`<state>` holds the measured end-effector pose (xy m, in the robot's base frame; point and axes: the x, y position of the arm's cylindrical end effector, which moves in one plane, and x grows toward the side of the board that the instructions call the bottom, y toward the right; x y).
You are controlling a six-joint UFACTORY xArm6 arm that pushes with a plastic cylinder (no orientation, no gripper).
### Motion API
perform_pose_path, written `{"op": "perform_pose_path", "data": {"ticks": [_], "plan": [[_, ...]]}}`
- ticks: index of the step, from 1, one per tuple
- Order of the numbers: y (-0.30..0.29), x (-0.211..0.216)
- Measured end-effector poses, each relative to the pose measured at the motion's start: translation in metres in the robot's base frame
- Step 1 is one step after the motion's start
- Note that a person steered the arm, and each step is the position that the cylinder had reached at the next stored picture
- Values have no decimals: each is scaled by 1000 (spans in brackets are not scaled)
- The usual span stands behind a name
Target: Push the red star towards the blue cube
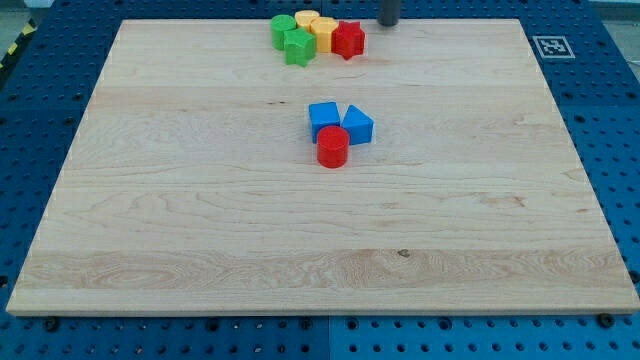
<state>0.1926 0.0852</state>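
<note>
Wooden board [200, 220] lies on a blue perforated bench [620, 100]; a fiducial tag [551, 46] sits just off the board's corner at the view's top right.

Red star [348, 40]: located near the board's top edge, at the right end of a tight cluster. It touches a yellow block [325, 34]; a second yellow block [307, 19] lies behind that. To their left stand a green star-like block [298, 47] and a rounder green block [283, 27].

Blue cube [323, 118]: near the board's centre, well apart from the red star and below it in the view. A blue wedge-shaped block [357, 124] touches its right side, and a red cylinder [333, 146] rests against both from below.

My tip [388, 23]: at the top edge, just right of and slightly above the red star, apart from it. The arm carries no claw, only the rod.
</note>
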Motion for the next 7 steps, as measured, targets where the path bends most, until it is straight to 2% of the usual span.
{"op": "perform_pose_path", "data": {"ticks": [1, 4, 6, 7], "plan": [[-2, 0], [-35, 41], [-44, 99], [-55, 111]]}}
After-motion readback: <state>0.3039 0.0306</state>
